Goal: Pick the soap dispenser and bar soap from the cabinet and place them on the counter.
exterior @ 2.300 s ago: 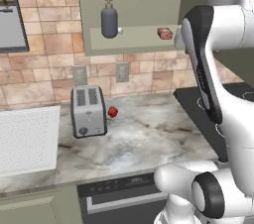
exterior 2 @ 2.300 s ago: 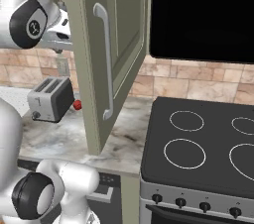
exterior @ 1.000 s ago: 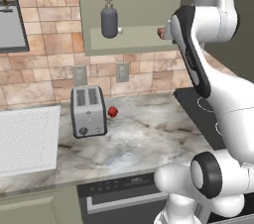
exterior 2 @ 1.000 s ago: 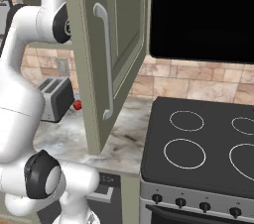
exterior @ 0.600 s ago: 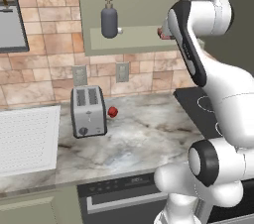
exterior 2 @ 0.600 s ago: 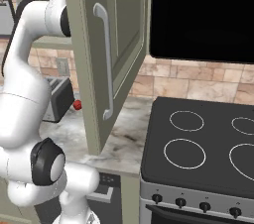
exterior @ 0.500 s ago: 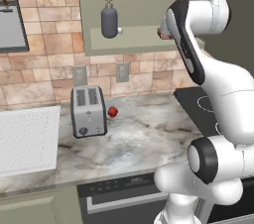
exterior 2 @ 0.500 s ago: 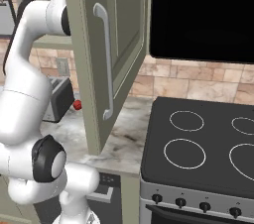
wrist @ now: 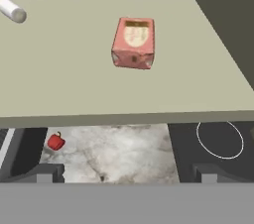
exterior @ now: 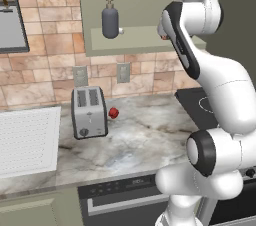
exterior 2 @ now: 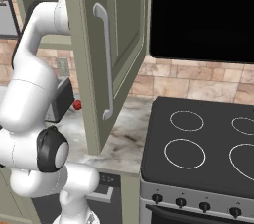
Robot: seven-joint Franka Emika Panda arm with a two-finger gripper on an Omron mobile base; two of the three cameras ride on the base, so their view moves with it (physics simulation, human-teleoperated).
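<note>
From the left base view, the arm reaches up toward the right end of the cabinet [exterior: 145, 45] shelf. The soap dispenser [exterior: 110, 20] stands upright on that shelf, well to the left of the wrist. A sliver of reddish-pink at the arm's edge is probably the bar soap [exterior: 160, 31], though most of it is hidden behind the forearm. Below, the counter [exterior: 145, 135] carries a toaster [exterior: 89, 112] and a small red object [exterior: 114, 113] just beside it.

From the right base view, the open cabinet door [exterior 2: 106, 54] with its long bar handle blocks the shelf, so neither soap item can be judged here; the arm's upper links rise behind the door's left edge.

In the hand view, the bar soap [wrist: 133, 42] lies flat on the shelf ahead of the gripper [wrist: 126, 173] and roughly centred between its fingertips [wrist: 43, 173], which stand at full spread with nothing between them. The block's long axis runs away from the camera, so its shorter width faces across the jaws. A straight advance over the shelf edge looks like what the pick calls for, the soap being the nearer target and the dispenser off to the left.
</note>
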